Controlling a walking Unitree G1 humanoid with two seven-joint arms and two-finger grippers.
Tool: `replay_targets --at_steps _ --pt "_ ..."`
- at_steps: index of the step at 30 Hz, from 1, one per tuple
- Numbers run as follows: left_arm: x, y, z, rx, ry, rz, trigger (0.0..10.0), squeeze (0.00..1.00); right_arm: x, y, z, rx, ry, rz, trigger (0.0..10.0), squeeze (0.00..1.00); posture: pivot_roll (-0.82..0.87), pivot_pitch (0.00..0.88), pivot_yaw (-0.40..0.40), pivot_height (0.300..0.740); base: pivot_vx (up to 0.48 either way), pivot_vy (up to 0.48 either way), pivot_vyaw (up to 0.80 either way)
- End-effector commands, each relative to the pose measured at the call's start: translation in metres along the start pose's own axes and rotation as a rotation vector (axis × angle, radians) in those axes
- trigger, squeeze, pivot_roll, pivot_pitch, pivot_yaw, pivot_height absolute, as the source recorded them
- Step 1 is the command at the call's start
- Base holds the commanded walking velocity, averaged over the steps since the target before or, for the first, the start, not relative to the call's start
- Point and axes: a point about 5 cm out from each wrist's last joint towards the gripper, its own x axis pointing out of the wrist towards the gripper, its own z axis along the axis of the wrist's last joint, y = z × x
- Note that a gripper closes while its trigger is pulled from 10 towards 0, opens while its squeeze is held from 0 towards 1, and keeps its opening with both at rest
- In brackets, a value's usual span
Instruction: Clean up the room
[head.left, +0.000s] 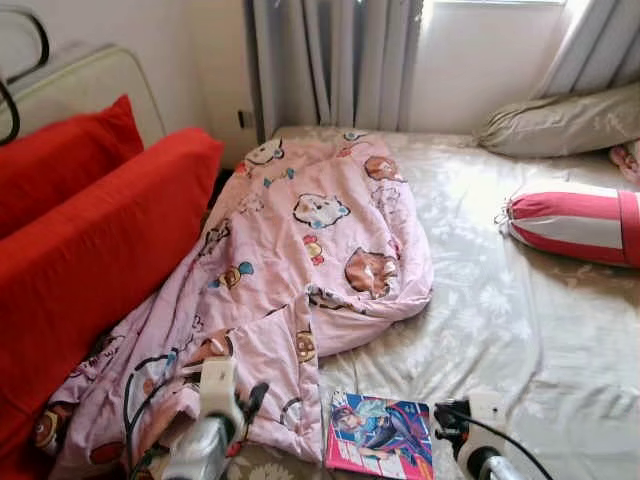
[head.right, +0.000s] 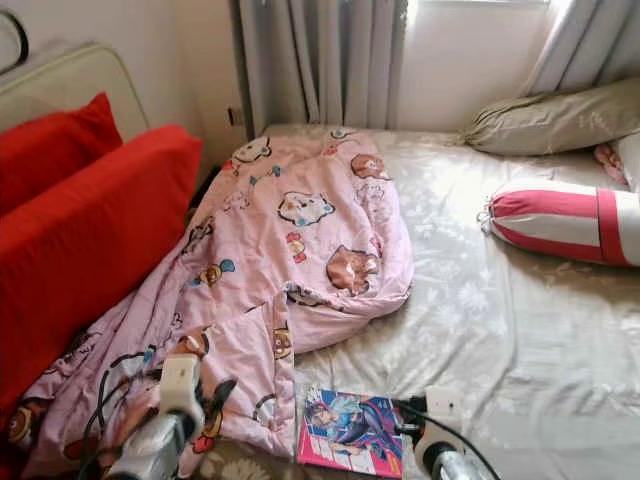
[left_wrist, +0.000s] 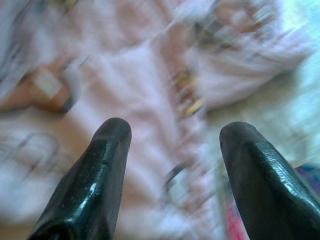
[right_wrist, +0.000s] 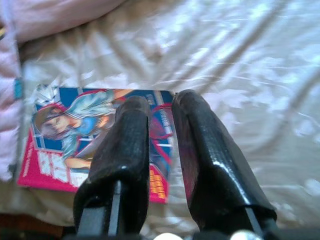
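A pink cartoon-print blanket (head.left: 300, 250) lies crumpled over the left half of the bed. A comic book (head.left: 380, 435) with a pink and blue cover lies flat on the sheet at the near edge, beside the blanket's corner. My left gripper (head.left: 250, 400) hovers over the blanket's near end; in the left wrist view its fingers (left_wrist: 100, 165) stand wide open above the blurred pink cloth. My right gripper (head.left: 447, 420) is at the book's right edge. In the right wrist view it (right_wrist: 161, 100) is shut to a narrow slit well above the bed, holding nothing.
Red cushions (head.left: 90, 240) press against the bed's left side. A red-and-white striped bolster (head.left: 575, 225) and a beige pillow (head.left: 560, 125) lie at the far right. Grey curtains (head.left: 330, 60) hang behind. The floral sheet (head.left: 500, 330) is bare in the middle and right.
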Motion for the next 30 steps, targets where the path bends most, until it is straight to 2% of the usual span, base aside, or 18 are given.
replay_targets --at_steps 1,4,6,7,9,12,14,15,18,23,25,30 --pt "-0.002 0.003 0.006 0.009 -0.059 -0.016 10.0 0.00 0.005 0.001 0.019 0.011 -0.083 0.002 10.0 0.00 0.04 0.000 0.000 0.740 0.000 0.000 0.00" --pt "-0.003 0.003 0.008 0.012 -0.081 -0.022 10.0 0.00 0.007 0.002 0.024 0.011 -0.102 0.002 10.0 0.00 0.04 0.000 -0.001 0.740 0.000 0.000 0.00" --pt "-0.006 0.005 0.016 0.020 -0.146 -0.029 10.0 0.00 0.013 0.020 0.033 0.010 -0.153 0.010 10.0 0.00 0.04 0.000 -0.001 0.740 0.000 0.000 0.00" --pt "-0.006 0.005 0.016 0.020 -0.146 -0.029 10.0 0.00 0.013 0.020 0.033 0.010 -0.153 0.010 10.0 0.00 0.04 0.000 -0.001 0.740 0.000 0.000 0.00" --pt "-0.009 0.005 0.020 0.025 -0.192 -0.034 10.0 0.00 0.015 0.032 0.036 -0.017 -0.190 0.029 10.0 0.00 0.04 0.000 -0.003 0.740 0.000 0.000 0.00" --pt "-0.009 0.004 0.022 0.025 -0.205 -0.037 10.0 0.00 0.014 0.035 0.035 -0.029 -0.205 0.041 10.0 0.00 0.04 0.000 -0.003 0.740 0.000 0.000 0.00" --pt "-0.009 0.003 0.024 0.023 -0.221 -0.040 10.0 0.00 0.011 0.038 0.035 -0.046 -0.242 0.056 10.0 0.00 0.04 0.000 -0.004 0.740 0.000 0.000 0.00" --pt "-0.011 0.000 0.032 0.035 -0.269 -0.067 10.0 0.00 0.008 0.043 0.038 -0.077 -0.305 0.081 10.0 0.00 0.03 0.000 -0.004 0.740 0.000 0.000 0.00" --pt "-0.014 0.003 0.039 0.040 -0.307 -0.073 10.0 0.00 0.007 0.045 0.044 -0.111 -0.349 0.085 10.0 0.00 0.04 0.000 -0.002 0.740 0.000 0.000 0.00" --pt "-0.017 0.007 0.041 0.048 -0.316 -0.059 10.0 0.00 0.009 0.044 0.058 -0.083 -0.408 0.044 10.0 0.00 0.05 0.000 -0.007 0.740 0.000 0.000 0.00" --pt "-0.019 0.008 0.042 0.054 -0.316 -0.055 10.0 0.00 0.009 0.045 0.065 -0.100 -0.435 0.021 10.0 0.00 0.05 0.006 -0.008 0.740 0.000 0.000 0.00" --pt "-0.021 0.008 0.043 0.044 -0.308 -0.051 10.0 0.00 0.008 0.046 0.067 -0.137 -0.440 0.003 10.0 0.00 0.04 0.021 -0.008 0.736 0.000 0.000 0.00"
